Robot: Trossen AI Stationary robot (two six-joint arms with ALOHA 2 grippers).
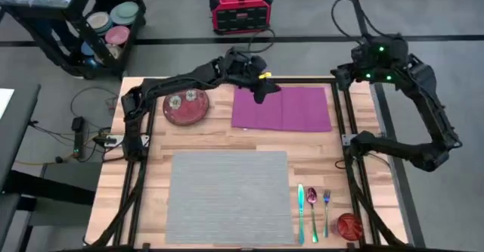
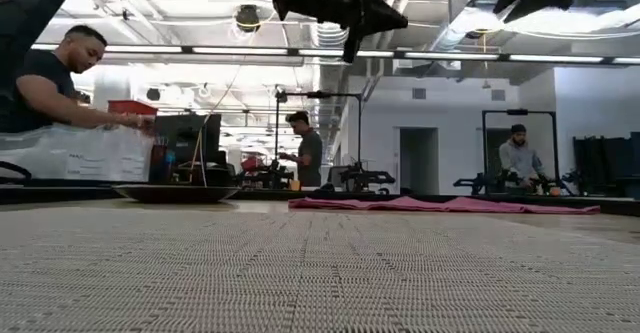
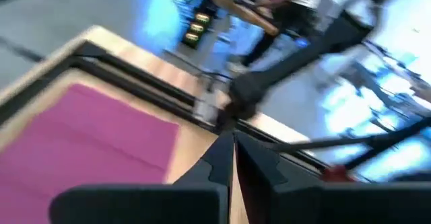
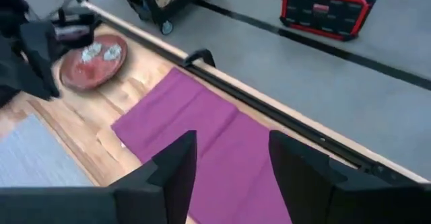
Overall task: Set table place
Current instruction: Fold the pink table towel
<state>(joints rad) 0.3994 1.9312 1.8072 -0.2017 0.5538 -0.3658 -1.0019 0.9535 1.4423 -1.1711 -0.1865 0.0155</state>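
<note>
Grey placemat (image 1: 229,197) nearest, filling the low view's foreground, flat on the wooden table (image 1: 310,154), centred twd the near edge. Just right of it: knife (image 1: 300,203), spoon (image 1: 312,209), fork (image 1: 327,206) side by side, w/ a small red bowl (image 1: 349,225) at the near right corner. Apart from the mat, on the far half: purple napkin (image 1: 282,107) spread flat, and left of it a dark red plate (image 1: 186,107) w/ pale bits on it.

Left gripper (image 1: 262,91) up off the table, above the napkin's far left corner; fingers (image 3: 219,162) pressed together, nothing between them. Right gripper (image 4: 232,163) hanging high over the far right edge, fingers wide apart, empty, looking down on napkin and plate.

Beyond the table: red box (image 1: 241,9) on the floor, black cart (image 1: 76,25) w/ stacked dishes far left. In the low view, three people (image 2: 306,149) in the room behind.
</note>
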